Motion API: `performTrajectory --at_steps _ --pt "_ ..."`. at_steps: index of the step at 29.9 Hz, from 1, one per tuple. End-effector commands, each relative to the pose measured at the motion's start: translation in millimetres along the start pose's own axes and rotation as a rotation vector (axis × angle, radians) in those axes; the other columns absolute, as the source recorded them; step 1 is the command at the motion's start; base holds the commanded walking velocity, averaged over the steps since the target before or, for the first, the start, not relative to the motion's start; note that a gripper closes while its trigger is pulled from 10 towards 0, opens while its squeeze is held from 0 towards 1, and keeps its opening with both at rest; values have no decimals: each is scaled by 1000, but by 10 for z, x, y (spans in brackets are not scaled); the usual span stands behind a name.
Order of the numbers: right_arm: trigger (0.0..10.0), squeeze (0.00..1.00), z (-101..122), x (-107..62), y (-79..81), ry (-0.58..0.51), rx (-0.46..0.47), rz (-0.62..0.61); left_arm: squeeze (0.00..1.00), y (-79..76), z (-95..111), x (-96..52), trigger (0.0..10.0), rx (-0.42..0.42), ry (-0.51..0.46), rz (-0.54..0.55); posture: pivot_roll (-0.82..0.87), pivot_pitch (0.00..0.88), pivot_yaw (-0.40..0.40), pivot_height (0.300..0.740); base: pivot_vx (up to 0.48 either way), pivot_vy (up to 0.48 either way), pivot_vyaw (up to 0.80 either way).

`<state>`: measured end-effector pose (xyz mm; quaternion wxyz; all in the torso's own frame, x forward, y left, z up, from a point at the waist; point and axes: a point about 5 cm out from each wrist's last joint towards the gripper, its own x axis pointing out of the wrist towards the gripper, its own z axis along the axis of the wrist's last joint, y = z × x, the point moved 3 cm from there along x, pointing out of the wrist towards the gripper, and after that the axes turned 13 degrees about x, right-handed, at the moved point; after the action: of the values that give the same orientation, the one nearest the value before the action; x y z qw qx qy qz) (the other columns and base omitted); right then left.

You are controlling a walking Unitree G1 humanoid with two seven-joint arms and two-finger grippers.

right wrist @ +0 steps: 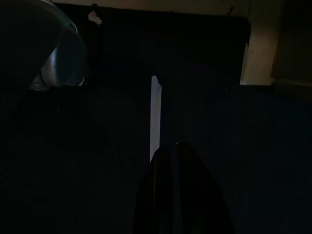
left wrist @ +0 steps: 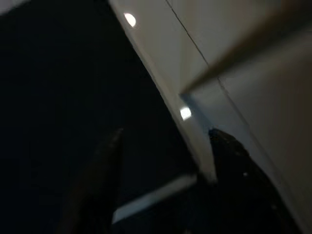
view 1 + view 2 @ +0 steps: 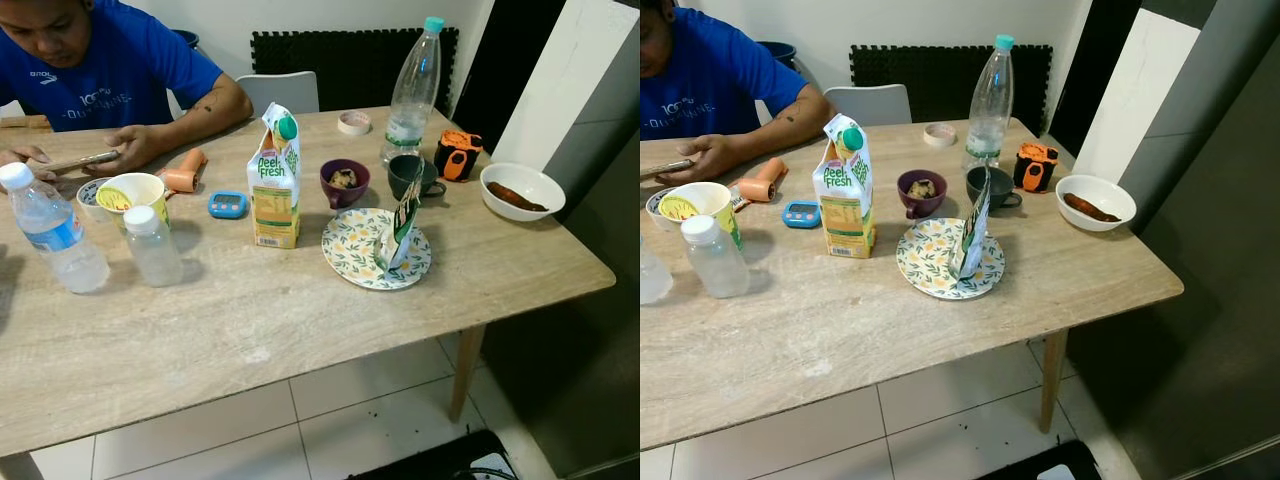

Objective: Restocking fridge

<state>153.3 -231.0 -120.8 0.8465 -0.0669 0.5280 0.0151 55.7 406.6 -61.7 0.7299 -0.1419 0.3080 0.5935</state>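
Counter (image 3: 300, 330): a light wooden top, seen from above and in front, with white tiled floor (image 3: 330, 420) below it.
Juice carton (image 3: 275, 180): upright near the middle of the counter, green cap on top, "Peel Fresh" printed on its side.
Floral plate (image 3: 355, 262): just beside the carton on the robot's right, with an opened foil pouch (image 3: 402, 228) standing on it.
Purple cup (image 3: 344, 183): behind the plate, something pale inside.
Dark mug (image 3: 410, 176): next to the purple cup, in front of a tall clear bottle (image 3: 412, 95) with a teal cap.
Orange tape measure (image 3: 457, 155): right of the mug.
White bowl (image 3: 521, 190): near the right end of the counter, holding a brown piece of food.
Left side: a water bottle (image 3: 52, 232) with a blue label, a smaller frosted bottle (image 3: 153, 246), a yellow cup (image 3: 133, 196) and a small blue timer (image 3: 227, 205).
Tape roll (image 3: 353, 123): at the far edge.
Person (image 3: 100, 70): seated at the far left corner in a blue shirt, hands on a phone (image 3: 80, 160).
Left claw (image 2: 163, 161): hangs idle in the dark, fingers apart, beside a pale edge.
Right claw (image 1: 166, 151): hangs idle in shade, fingers pressed together, gripping nothing.
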Motion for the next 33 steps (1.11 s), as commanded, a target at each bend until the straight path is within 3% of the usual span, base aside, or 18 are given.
performTrajectory --at_steps 1,4,5,8,11,14,16,17,20,21,22,24,25,30,32,33 --pt "10000 0 -25 -5 -19 8 -15 -5 1000 85 25 12 10000 -28 -2 39 -22 97 -55 740 0 0 0" --pt "10000 0 -14 -8 -45 9 -24 -8 1000 394 752 107 10000 -213 -187 180 -23 95 -53 740 0 0 0" --pt "10000 0 -14 -8 -45 9 -24 -8 1000 394 752 107 10000 -213 -187 180 -23 95 -53 740 0 0 0" --pt "10000 0 -10 -7 -42 7 -24 -9 1000 483 1272 86 10000 -303 -330 219 -24 95 -51 740 0 0 0" --pt "10000 0 -26 -3 -5 10 -26 -2 1000 439 1747 8 10000 -348 -475 203 -20 95 -54 740 0 0 0" --pt "10000 0 -31 -3 2 11 -26 0 1000 421 1845 -16 10000 -351 -507 197 -20 95 -54 740 0 0 0" --pt "10000 0 -42 -2 16 14 -28 3 1000 316 2184 -123 10000 -371 -624 153 -24 96 -55 740 0 0 0" --pt "10000 0 -42 -2 16 14 -28 3 1000 316 2184 -123 10000 -371 -624 153 -24 96 -55 740 0 0 0" --pt "10000 0 -37 -2 18 13 -32 5 1000 228 2730 -375 10000 -408 -826 101 -26 96 -55 740 0 0 0" --pt "10000 0 -37 -2 18 13 -32 5 1000 228 2730 -375 10000 -408 -826 101 -26 96 -55 740 0 0 0" --pt "10000 0 -29 -1 16 11 -32 4 1000 191 2918 -491 10000 -418 -903 82 -28 95 -53 740 0 0 0" --pt "10000 0 -28 -1 12 11 -32 3 1000 150 3020 -564 10000 -408 -947 72 -28 96 -52 740 0 0 0" --pt "10000 0 -31 -2 9 12 -32 2 1000 88 3163 -679 10000 -408 -1011 54 -29 95 -52 740 0 0 0" --pt "10000 0 -34 -1 16 12 -31 3 1000 10 3338 -835 10000 -438 -1094 8 -32 94 -51 740 0 0 0" --pt "10000 0 -44 -2 25 14 -31 5 1000 -138 3488 -970 10000 -450 -1155 -101 -33 94 -51 740 0 0 0" --pt "10000 0 -44 -2 25 14 -31 5 1000 -138 3488 -970 10000 -450 -1155 -101 -33 94 -51 740 0 0 0"
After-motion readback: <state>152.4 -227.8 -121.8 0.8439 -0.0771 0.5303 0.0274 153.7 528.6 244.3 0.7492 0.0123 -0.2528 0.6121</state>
